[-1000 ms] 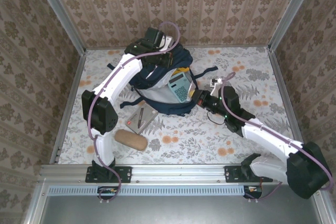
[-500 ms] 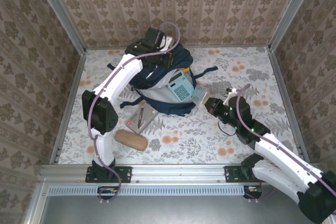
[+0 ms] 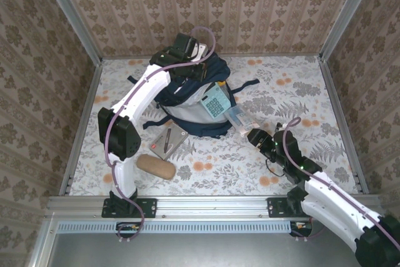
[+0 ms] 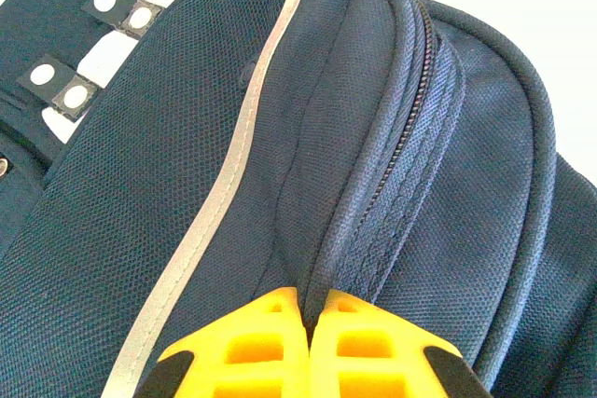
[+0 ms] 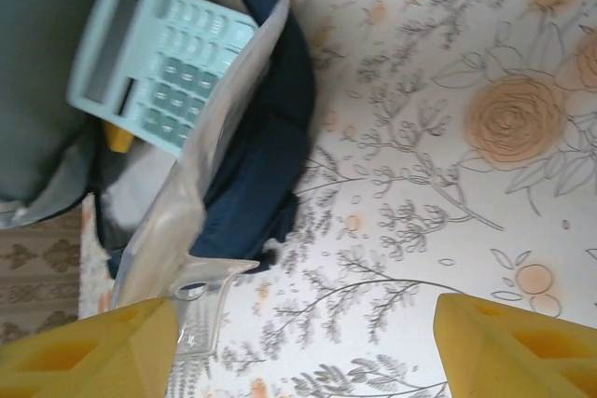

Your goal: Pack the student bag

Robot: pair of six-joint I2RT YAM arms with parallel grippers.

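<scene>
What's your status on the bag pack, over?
Left gripper shut on student bag, top seam. Right gripper open beside clear plastic pouch, which leans out of the bag mouth. Calculator sitting in the opening.

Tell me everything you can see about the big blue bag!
The bag is a big dark navy backpack of mesh-like fabric, with a thin pale stripe, a zipper and white patches. It lies on the flowery table, mouth open, showing pale grey lining. A light blue calculator sits in the opening and a clear plastic pouch leans on its rim. The left gripper pinches a fold beside the zipper.
</scene>
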